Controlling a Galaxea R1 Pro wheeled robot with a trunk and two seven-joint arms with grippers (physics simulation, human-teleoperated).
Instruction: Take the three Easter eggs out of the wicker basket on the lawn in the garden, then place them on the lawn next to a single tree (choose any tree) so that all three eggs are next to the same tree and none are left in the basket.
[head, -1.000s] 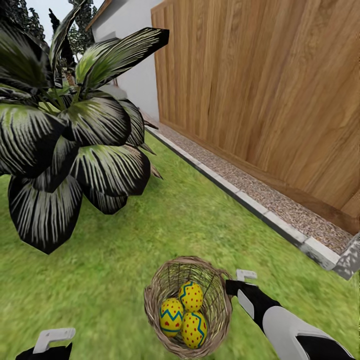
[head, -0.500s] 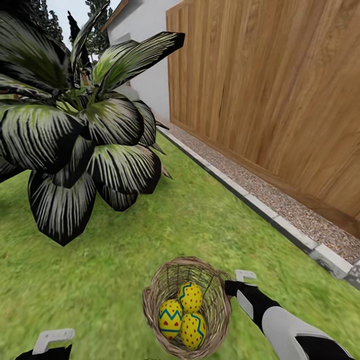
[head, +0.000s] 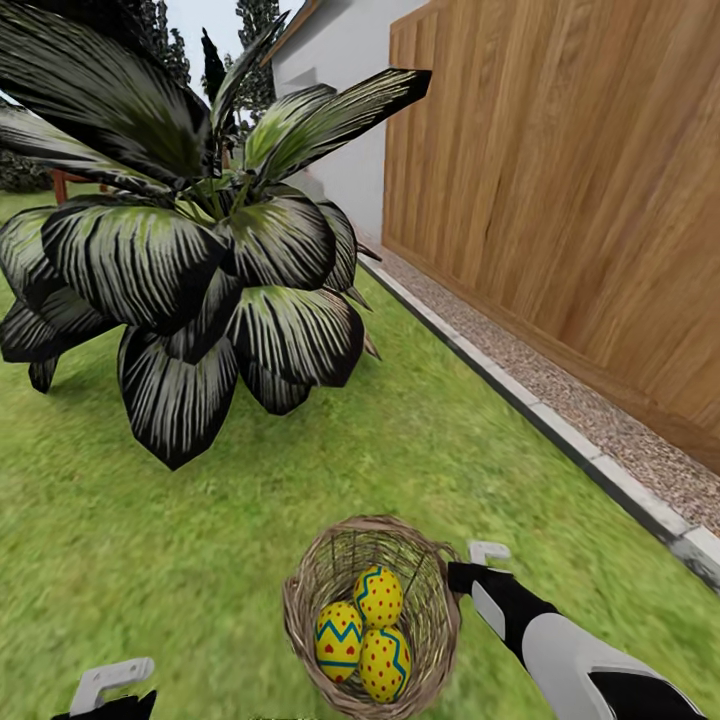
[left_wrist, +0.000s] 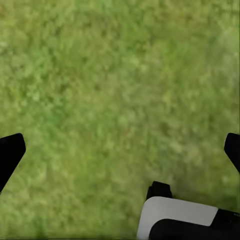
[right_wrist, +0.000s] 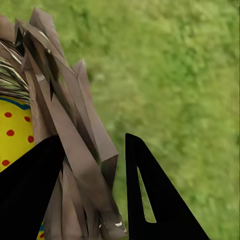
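Note:
The wicker basket (head: 300, 600) hangs just above the lawn (head: 180, 540) at the bottom middle of the head view. Inside it lie three yellow Easter eggs with red dots: one at the back (head: 379, 595), one at the left (head: 340, 628) and one at the front (head: 385, 663). My right gripper (head: 468, 572) is shut on the basket's right rim. In the right wrist view the woven wall (right_wrist: 75, 130) passes between its black fingers (right_wrist: 155, 200), with an egg (right_wrist: 15, 130) behind the wall. My left gripper (head: 110, 685) is open over bare grass (left_wrist: 120, 90). The pale-trunked tree is out of view.
A big dark-leafed plant (head: 200, 270) spreads over the lawn ahead on the left. A wooden fence (head: 580, 200) runs along the right behind a gravel strip (head: 620, 440) and a stone curb (head: 560, 425). A white house wall (head: 345, 110) stands at the back.
The whole view has swung, so the plant and the fence now sit further right in the picture. The basket keeps its place at my right gripper, with the eggs still inside.

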